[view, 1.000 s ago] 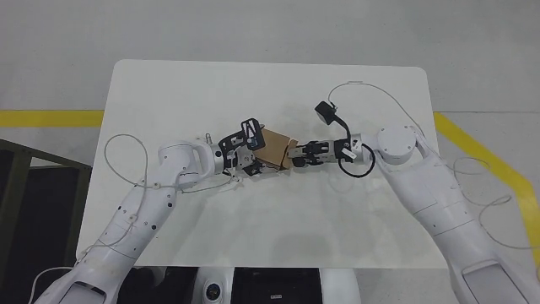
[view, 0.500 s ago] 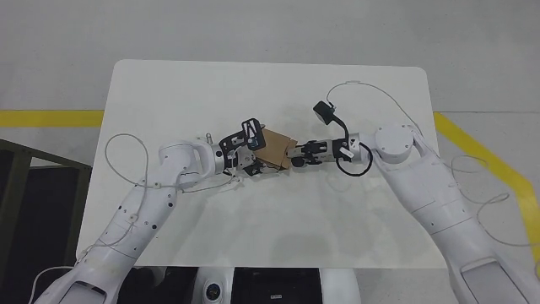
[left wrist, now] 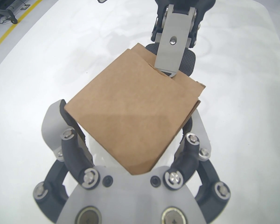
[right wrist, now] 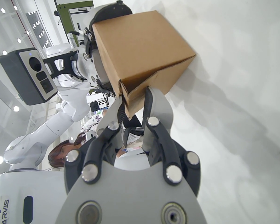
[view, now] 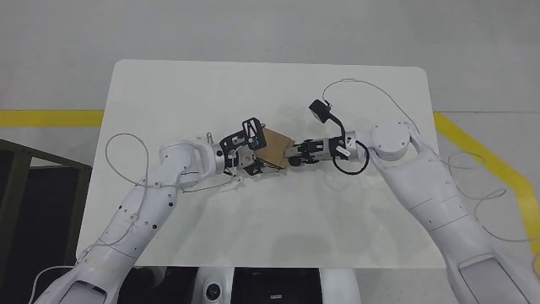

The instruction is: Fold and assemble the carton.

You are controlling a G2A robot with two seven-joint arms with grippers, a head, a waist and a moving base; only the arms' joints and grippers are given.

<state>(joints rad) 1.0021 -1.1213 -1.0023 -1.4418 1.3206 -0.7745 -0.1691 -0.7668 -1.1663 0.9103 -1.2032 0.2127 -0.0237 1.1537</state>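
**Right arm is crowding in on the carton's open end**

Nearest in the left wrist view, the left pincer (left wrist: 128, 117) is clamping the carton (right wrist: 140, 47) by two opposite side walls at its near end. That arm is lying low and reaching in from its own side of the counter (view: 169, 93). It is staying where it was a second ago, and the carton is barely shifting with it. The box is sitting tilted over the middle of the counter with a lower edge close to the surface, though contact is too hard to call.

Beyond the box, the right pincer (right wrist: 135, 101) is pinching a loose flap (left wrist: 189, 82) at the open far end, with one finger on top of the cardboard and the padded one under it. This is where the change is showing: over the last second the right forearm and wrist are edging inward toward the carton, drawing a little closer to the left pincer. I am reading that as the flap being pressed toward the opening. The closing fold looks under way but not finished, since the end is gaping in the right wrist view. The right arm is stretching in roughly level, with its elbow out to its own side.
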